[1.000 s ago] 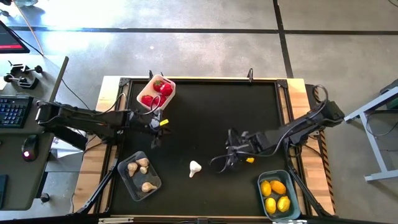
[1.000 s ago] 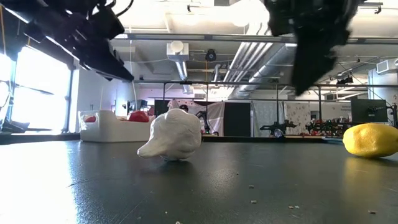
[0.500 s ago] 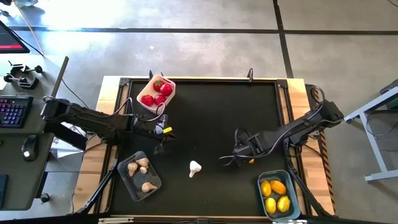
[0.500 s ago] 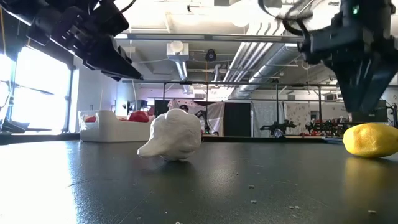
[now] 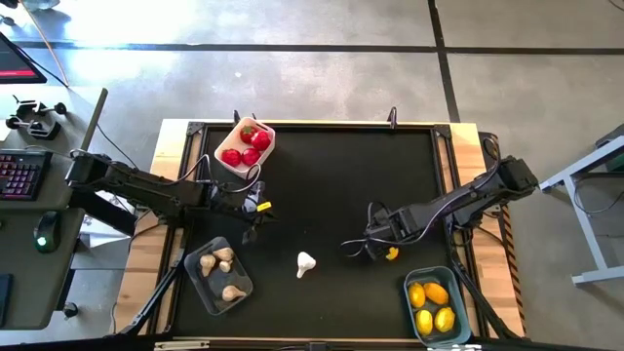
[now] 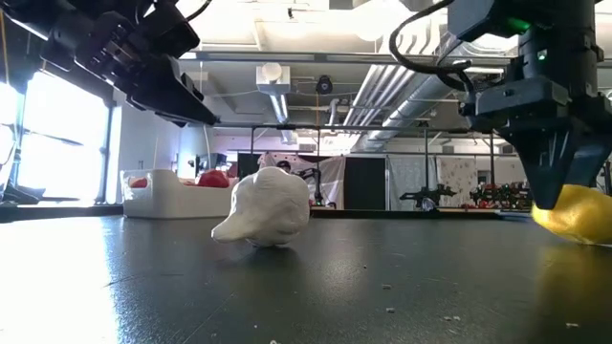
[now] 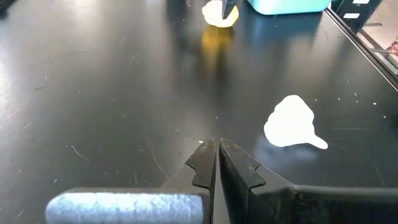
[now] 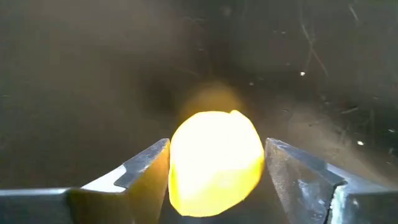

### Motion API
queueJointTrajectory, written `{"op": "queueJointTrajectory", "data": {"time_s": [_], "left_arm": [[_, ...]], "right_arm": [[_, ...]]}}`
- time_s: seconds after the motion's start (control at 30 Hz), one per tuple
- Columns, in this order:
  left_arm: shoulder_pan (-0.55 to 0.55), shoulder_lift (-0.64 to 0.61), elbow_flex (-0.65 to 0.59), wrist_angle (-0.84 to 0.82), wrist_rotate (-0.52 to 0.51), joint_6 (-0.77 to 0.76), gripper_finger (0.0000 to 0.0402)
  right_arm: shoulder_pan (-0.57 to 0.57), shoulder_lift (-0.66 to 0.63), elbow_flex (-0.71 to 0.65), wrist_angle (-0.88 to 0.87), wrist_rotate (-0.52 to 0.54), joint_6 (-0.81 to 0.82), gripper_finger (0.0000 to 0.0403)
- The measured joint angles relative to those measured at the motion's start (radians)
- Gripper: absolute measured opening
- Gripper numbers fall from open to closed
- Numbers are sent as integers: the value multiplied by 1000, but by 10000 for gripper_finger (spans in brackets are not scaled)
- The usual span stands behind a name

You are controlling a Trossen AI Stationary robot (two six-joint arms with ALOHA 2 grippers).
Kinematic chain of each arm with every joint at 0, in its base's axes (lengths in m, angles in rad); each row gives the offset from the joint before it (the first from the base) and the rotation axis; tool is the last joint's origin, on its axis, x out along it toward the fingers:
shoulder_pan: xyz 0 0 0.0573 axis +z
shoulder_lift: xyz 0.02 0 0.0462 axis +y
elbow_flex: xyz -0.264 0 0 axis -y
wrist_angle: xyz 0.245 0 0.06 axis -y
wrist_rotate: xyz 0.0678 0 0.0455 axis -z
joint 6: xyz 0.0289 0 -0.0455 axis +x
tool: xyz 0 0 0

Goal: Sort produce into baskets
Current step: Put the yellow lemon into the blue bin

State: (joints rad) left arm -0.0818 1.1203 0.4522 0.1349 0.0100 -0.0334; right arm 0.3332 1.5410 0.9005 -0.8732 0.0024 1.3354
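two arms: both are reaching in over the black table [image 5: 322, 185], one from each side.
right gripper [image 8: 214, 165]: it is hanging low at the right of the table, fingers standing apart with the loose lemon [image 8: 214, 162] sitting between them; a finger [image 8: 146, 171] is lying close on either flank, and i cannot tell whether they are touching it yet.
loose lemon: it is resting on the table top, just far of the light blue basket [image 5: 413, 283].
left gripper [image 7: 216, 163]: it is hovering above the table at the left, between the white basket [image 5: 221, 147] and the clear basket [image 5: 195, 273], fingers pressed together on nothing.
loose garlic [image 5: 305, 262]: it is lying alone on the table near the front edge, well apart from both grippers.
white basket: it is sitting at the far left, holding red tomatoes [image 5: 246, 147].
clear basket: it is sitting at the near left, holding three garlic bulbs [image 5: 220, 263].
light blue basket: it is sitting at the near right, holding yellow lemons [image 5: 430, 303].
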Motion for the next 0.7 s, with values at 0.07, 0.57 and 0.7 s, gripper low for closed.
{"op": "queueJointTrajectory", "data": {"time_s": [0.07,0.57,0.7], "left_arm": [[0,0,0,2,0,-3,7],[0,0,0,7,23,-15,7],[-2,0,0,40,101,-7,7]], "right_arm": [[0,0,-1,-6,0,0,240],[74,-12,133,-9,-22,-126,109],[164,-13,277,-97,-42,-85,118]]}}
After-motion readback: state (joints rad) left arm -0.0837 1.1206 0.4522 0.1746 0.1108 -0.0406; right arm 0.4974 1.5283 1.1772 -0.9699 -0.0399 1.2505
